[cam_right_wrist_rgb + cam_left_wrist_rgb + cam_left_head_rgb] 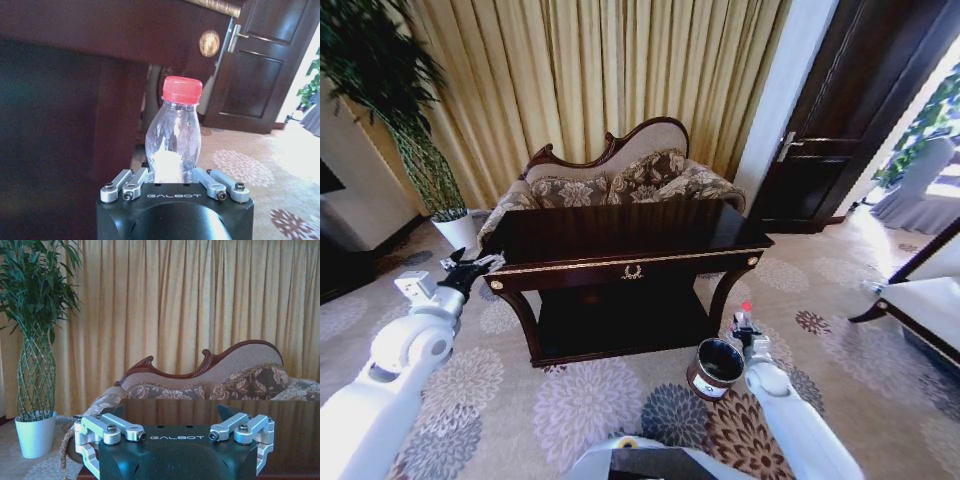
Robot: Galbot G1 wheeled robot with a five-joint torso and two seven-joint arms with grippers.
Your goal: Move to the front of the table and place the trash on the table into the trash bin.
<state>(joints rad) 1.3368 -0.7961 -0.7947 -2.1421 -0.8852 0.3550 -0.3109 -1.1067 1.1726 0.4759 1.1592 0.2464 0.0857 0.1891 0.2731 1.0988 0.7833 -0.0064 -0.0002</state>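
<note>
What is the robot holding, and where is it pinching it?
The right pincer grips the clear plastic bottle around its lower body, red cap up. The left pincer holds nothing.

arms white, rounded | hand [172,187] black, silver linkages, GALBOT lettering

Sofa [620,175] behind the table [620,240] — trash bin [716,368] before its right leg.

A patterned sofa [620,180] with a carved dark wood frame stands against long gold curtains [590,80]. To its left a tall leafy plant [390,100] with a lattice-woven stem grows from a white pot [458,232]. A dark wooden door [840,110] with a silver handle [786,146] lies to the right. The carpet [590,400] is beige with large grey and brown flower medallions.
</note>
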